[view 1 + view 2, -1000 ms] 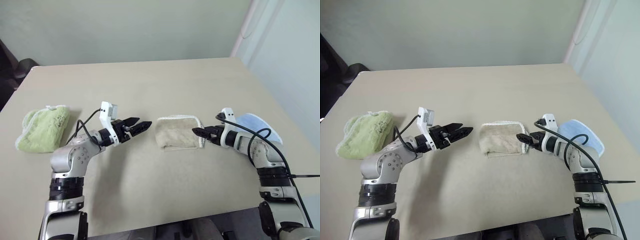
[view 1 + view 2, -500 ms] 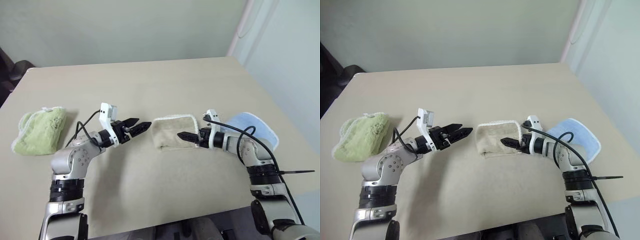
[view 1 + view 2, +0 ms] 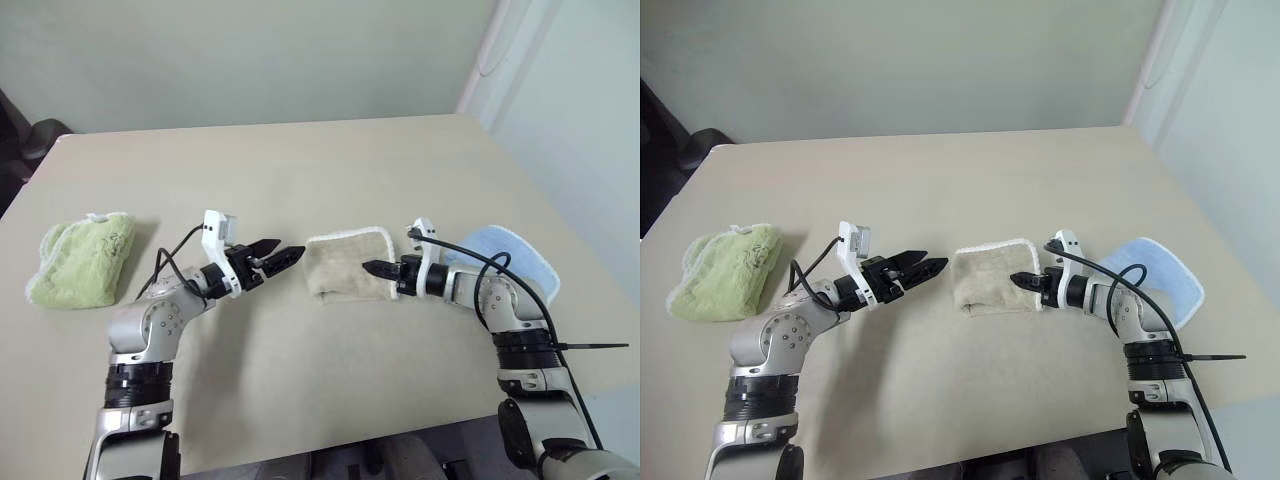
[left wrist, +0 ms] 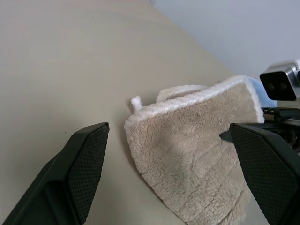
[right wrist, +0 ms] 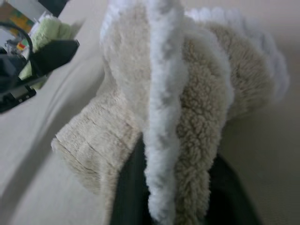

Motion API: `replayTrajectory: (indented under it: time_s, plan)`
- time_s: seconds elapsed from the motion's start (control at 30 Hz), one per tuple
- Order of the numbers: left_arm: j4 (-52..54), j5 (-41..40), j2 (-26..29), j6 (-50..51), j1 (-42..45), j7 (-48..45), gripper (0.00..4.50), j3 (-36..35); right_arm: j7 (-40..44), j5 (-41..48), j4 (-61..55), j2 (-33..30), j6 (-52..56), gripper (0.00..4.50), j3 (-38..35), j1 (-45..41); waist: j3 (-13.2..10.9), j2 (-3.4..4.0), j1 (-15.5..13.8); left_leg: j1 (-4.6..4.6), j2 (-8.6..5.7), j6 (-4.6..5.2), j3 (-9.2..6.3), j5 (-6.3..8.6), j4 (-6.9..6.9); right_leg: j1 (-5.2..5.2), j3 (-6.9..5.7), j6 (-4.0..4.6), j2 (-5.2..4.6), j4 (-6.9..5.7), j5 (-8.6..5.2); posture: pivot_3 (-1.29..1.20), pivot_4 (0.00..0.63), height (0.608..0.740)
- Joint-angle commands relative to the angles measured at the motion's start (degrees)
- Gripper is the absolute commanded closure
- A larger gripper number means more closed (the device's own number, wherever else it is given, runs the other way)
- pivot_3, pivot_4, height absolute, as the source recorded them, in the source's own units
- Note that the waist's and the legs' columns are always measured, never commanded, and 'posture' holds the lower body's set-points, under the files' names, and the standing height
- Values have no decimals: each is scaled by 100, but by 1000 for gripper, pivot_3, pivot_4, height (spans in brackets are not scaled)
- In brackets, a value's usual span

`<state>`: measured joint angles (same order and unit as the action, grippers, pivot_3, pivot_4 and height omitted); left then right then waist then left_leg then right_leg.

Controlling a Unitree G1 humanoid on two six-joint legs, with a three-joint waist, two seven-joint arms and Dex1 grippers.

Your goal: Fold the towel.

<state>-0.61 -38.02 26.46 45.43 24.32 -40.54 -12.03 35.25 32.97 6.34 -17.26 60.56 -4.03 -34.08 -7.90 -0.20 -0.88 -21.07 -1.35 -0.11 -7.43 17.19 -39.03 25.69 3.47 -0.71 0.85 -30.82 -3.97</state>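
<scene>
The beige towel (image 3: 345,266) lies folded in a small rectangle with white corded edging at the middle of the table (image 3: 300,170). My right gripper (image 3: 373,268) reaches in from the right and is shut on the towel's right edge. In the right wrist view the white edging (image 5: 161,93) runs between the dark fingers (image 5: 129,187). My left gripper (image 3: 288,254) hovers level just left of the towel, open with nothing between its fingers. In the left wrist view the towel (image 4: 197,136) with its small white loop (image 4: 136,101) sits between the two black fingers (image 4: 79,168).
A light green folded towel (image 3: 78,258) lies at the table's left side. A light blue towel with white trim (image 3: 510,256) lies at the right, behind my right forearm. The table's right edge runs close beyond it. A dark chair (image 3: 30,140) stands at the far left.
My right gripper moved left onto the towel's right edge and shut on it. The left arm moved slightly right. The camera view shifted slightly.
</scene>
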Motion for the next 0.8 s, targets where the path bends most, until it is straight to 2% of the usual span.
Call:
replayTrajectory:
  time_s: [0.03,0.2,0.33,0.57,0.8]
  plan:
    - [194,-44,-12,-134,13,30,0,-65,-95,303,-338,21,124,4487,-333,-32,0,0,-1,0,0,0,0,0,0,0,0,0,0,0,0,0,150,740]
    - [240,-115,-46,-155,-4,43,0,-102,-321,639,-828,-59,414,4487,-755,1,0,0,-6,-1,-1,0,0,0,0,0,0,0,0,0,0,0,150,740]
    - [245,-179,-93,-170,-1,64,0,-158,-717,999,-1402,-218,732,4487,-1387,-149,0,0,-14,-3,-2,1,0,0,-2,0,1,0,0,0,0,0,150,740]
    - [168,-165,-271,-229,46,86,0,-93,-2190,1266,-1681,-822,1746,4487,-3279,-507,2,-4,-71,-3,-4,3,0,-1,-3,-3,5,-1,-2,0,-1,0,150,740]
    - [-15,-82,-448,-253,226,50,0,52,-3541,829,-1347,-865,2539,4487,-4908,-854,1,-2,-58,-2,-3,10,2,2,0,0,7,-6,-1,0,-4,0,150,740]
